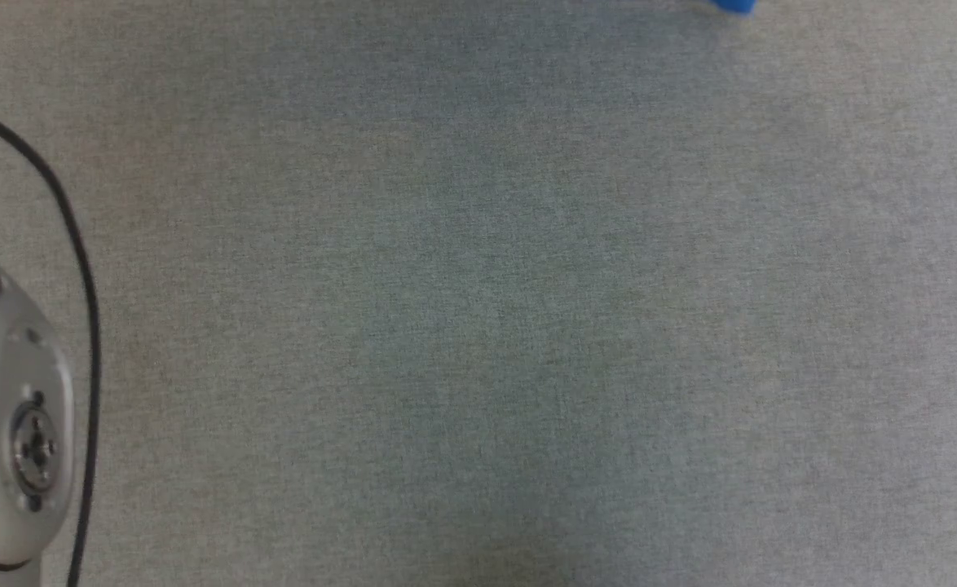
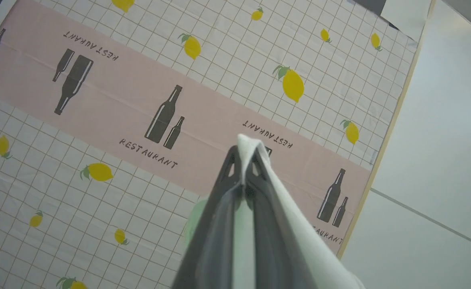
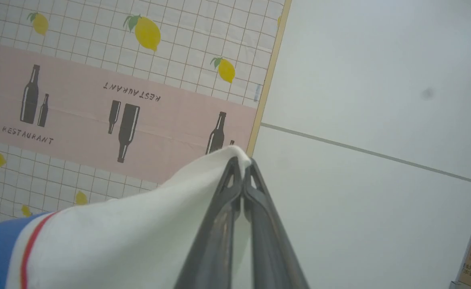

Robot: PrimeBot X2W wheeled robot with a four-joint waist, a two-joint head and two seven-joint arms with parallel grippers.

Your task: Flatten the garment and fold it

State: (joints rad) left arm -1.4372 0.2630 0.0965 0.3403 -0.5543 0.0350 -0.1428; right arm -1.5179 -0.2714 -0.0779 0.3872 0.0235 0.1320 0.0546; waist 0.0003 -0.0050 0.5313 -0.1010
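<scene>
Garment (image 3: 111,237): white sleeve cloth with 1 red stripe, blue body beside it, hanging from 2 grips above the tabletop; whether its lower part touches the table (image 2: 139,100) is hidden. Left gripper (image 2: 243,160): fingers pressed together on a fold of white cloth, in front of the pink band on an upright panel beyond the table. Right gripper (image 3: 241,162): fingers likewise clamped on a white fold, tips in front of that panel's edge, white wall beyond. Head view: a blue scrap (image 1: 733,5) at the top border, probably the same garment. Hazards, as judged: both pinches are thin tip-holds, so a tug while spreading could slip 1 free.
</scene>
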